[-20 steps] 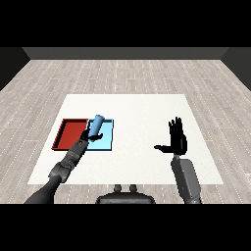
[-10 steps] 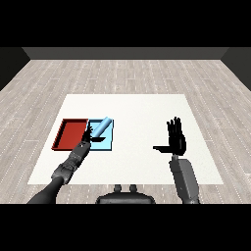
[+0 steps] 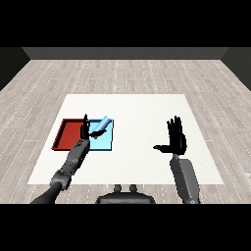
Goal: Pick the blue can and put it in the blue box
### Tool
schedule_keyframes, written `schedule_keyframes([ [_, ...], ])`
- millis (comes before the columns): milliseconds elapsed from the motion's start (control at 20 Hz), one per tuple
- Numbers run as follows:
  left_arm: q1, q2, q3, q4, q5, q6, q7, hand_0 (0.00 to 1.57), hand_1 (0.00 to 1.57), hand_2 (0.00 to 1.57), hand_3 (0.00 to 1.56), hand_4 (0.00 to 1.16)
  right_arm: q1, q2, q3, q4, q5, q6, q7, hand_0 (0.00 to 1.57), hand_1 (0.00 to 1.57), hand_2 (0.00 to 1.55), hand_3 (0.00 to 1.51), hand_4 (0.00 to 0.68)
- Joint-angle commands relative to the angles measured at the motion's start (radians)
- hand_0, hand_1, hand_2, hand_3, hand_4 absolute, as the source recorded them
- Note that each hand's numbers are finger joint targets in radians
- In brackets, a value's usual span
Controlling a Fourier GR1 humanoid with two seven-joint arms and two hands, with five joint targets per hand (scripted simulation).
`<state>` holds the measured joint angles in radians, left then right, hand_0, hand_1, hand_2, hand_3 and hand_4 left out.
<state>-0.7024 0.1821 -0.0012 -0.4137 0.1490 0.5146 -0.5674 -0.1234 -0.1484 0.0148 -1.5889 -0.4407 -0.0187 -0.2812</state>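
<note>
Over the light blue tray (image 3: 104, 143), head view: my left hand (image 3: 85, 128) sits at the tray's left edge, right by the seam w/ the red tray (image 3: 68, 135). Fingers look straight, pointing up/far, not curled round anything, so I read it as open. The blue can (image 3: 102, 124) is tilted, top leaning far-right, lower end down in the blue tray just right of my fingers. Can't tell if hand & can are touching or narrowly apart. Also can't tell if the can has settled on the tray floor or is leaning on the far rim.

Right hand (image 3: 176, 139) hovers well apart on the right side of the white table (image 3: 142, 108), fingers spread & upright, thumb out to the left, holding nothing. It's idle.

Step, as I judge it: the release/placement end of the job. The can is within the blue tray's outline, so the task looks nearly done.

Next move calls for: pull left hand back near & left w/o clipping the tilted can, keep clear of the red tray rim, then check the can rests inside the blue tray.
</note>
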Motion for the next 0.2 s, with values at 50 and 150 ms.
schedule_keyframes([
  [50, 0.128, -0.062, -0.017, -0.237, 0.036, -0.124, -0.209, 0.00, 0.00, 0.00, 0.00, 0.00, 0.045, -0.036, -0.001, 0.000, 0.008, 0.023, 0.021, 0.00, 0.00, 0.00, 0.00, 0.000],
  [150, 0.205, -0.056, -0.044, -0.342, 0.044, -0.181, -0.226, 0.00, 0.00, 0.00, 0.00, 0.00, 0.030, -0.067, -0.033, -0.004, -0.001, 0.036, 0.020, 0.00, 0.00, 0.00, 0.00, 0.000],
])
